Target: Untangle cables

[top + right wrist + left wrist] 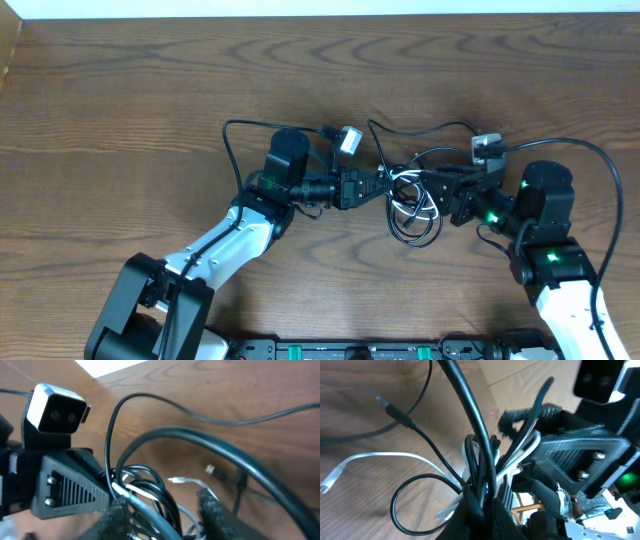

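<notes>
- Cables (412,205), overhead: knot lies mid-table, a bit right of centre, btwn the two grippers. Loops spill to the near side and one strand arcs off to the far side. Knot's long axis looks far–near, i.e. across the line joining the grippers.
- L gripper (380,185) comes in from the left, tips at the knot's left edge. R gripper (432,190) comes in from the right, tips at its right edge. Both look abt equally near.
- Table (120,100) is wood; no other object lies near the knot.
- L wrist view: strands bunch tight where they meet the L gripper (482,510) at the bottom of frame, so its fingers look closed on the bundle.
- White cord (395,454) peels off left to its own plug end. Black plug (390,408) hangs loose above the wood, upper left.
- R gripper's finger is right behind the bundle; touching or just beside, can't tell.
- R wrist view: R gripper (167,515) fingers stand apart, i.e. open. Black strands and some white run thru the gap, and nothing looks pinched.
- L gripper (70,490) sits just left, tip in the same bundle.
- My read: next move is a left–right pull-apart. R must close on a different strand first, else the loops may only tighten. Main obstruction is the other gripper, very close.
</notes>
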Controlling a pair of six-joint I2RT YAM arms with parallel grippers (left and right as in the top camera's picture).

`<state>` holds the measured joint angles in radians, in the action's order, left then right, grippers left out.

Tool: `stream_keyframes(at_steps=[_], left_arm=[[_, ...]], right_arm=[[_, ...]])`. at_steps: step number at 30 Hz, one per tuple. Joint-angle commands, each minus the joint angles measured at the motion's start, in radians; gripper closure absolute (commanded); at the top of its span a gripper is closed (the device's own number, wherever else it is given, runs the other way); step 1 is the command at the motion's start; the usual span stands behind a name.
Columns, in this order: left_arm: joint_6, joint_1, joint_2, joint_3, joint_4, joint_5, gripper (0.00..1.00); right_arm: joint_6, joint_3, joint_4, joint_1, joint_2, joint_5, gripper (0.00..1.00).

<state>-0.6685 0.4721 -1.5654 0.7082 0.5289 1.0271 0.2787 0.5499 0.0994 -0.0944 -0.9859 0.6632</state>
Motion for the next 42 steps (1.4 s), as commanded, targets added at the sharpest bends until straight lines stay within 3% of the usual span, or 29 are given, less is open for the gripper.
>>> stream_keyframes(at_steps=[1,4,13,23,30,36,38,41,42], left_arm=[[0.029,-0.004,0.0,0.007,0.011,0.039,0.92],[0.029,-0.004,0.0,0.007,0.011,0.039,0.92],[0.047,-0.004,0.0,0.007,-0.016,0.038,0.92],[0.056,-0.004,0.0,0.007,-0.116,-0.099,0.92],[0.055,-0.004,0.0,0.007,-0.127,-0.092,0.92],[0.199,-0.004,0.0,0.007,-0.124,-0.038,0.92],[0.2,-0.004,0.0,0.007,-0.124,-0.076,0.92],[0.139,-0.003,0.0,0.007,-0.124,-0.141,0.92],[0.12,-0.003,0.0,0.007,-0.124,-0.151,0.92]], right_arm=[[-0.007,0.014,0.001,0.001,-0.016,0.089,0.73],[-0.006,0.014,-0.003,0.001,-0.013,0.111,0.98],[0.061,0.015,-0.174,0.024,0.037,0.138,0.99],[0.277,0.015,-0.468,0.085,0.117,0.471,0.99],[0.314,0.015,-0.54,0.096,0.112,0.495,0.99],[0.311,0.015,-0.274,0.093,0.054,0.495,0.81],[0.312,0.015,-0.208,0.093,0.035,0.491,0.77],[0.35,0.014,-0.116,0.078,0.005,0.417,0.57],[0.377,0.014,-0.103,0.068,-0.002,0.385,0.57]])
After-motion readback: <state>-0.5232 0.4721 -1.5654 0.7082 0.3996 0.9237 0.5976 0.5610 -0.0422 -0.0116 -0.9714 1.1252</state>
